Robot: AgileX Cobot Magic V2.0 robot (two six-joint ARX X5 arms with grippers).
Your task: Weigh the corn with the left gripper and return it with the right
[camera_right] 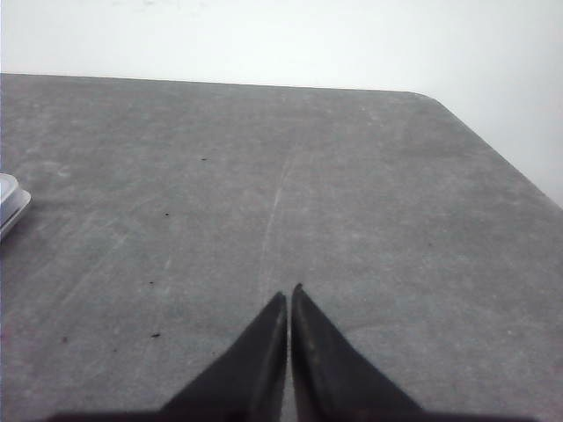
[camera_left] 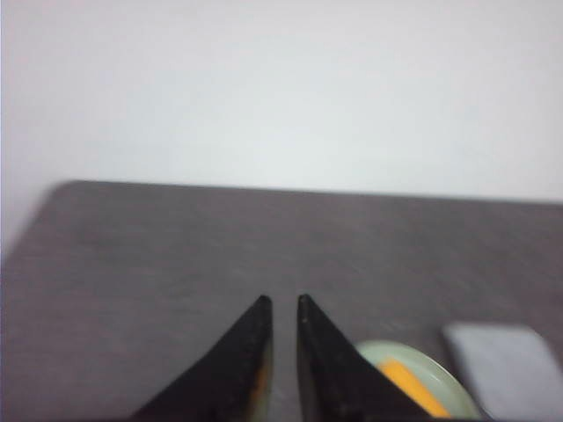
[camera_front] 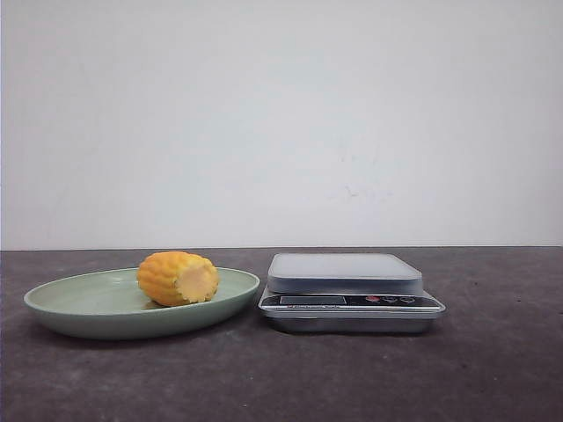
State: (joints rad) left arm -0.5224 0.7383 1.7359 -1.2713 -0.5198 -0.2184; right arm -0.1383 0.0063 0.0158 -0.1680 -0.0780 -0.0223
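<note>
The corn [camera_front: 178, 278], a stubby yellow-orange cob with its pale cut end facing me, lies on its side in a pale green plate [camera_front: 88, 308] at the left of the front view. Neither gripper shows in that view. In the blurred left wrist view, my left gripper [camera_left: 283, 299] hangs above the dark table with a narrow gap between its tips and nothing in it. The corn [camera_left: 409, 387] and plate [camera_left: 387, 356] sit just beyond one finger. My right gripper [camera_right: 289, 290] is shut and empty over bare table.
A silver kitchen scale [camera_front: 347, 290] with a flat grey platform stands just right of the plate. It also shows in the left wrist view [camera_left: 506, 365], and its corner shows in the right wrist view [camera_right: 9, 202]. A white wall stands behind the table.
</note>
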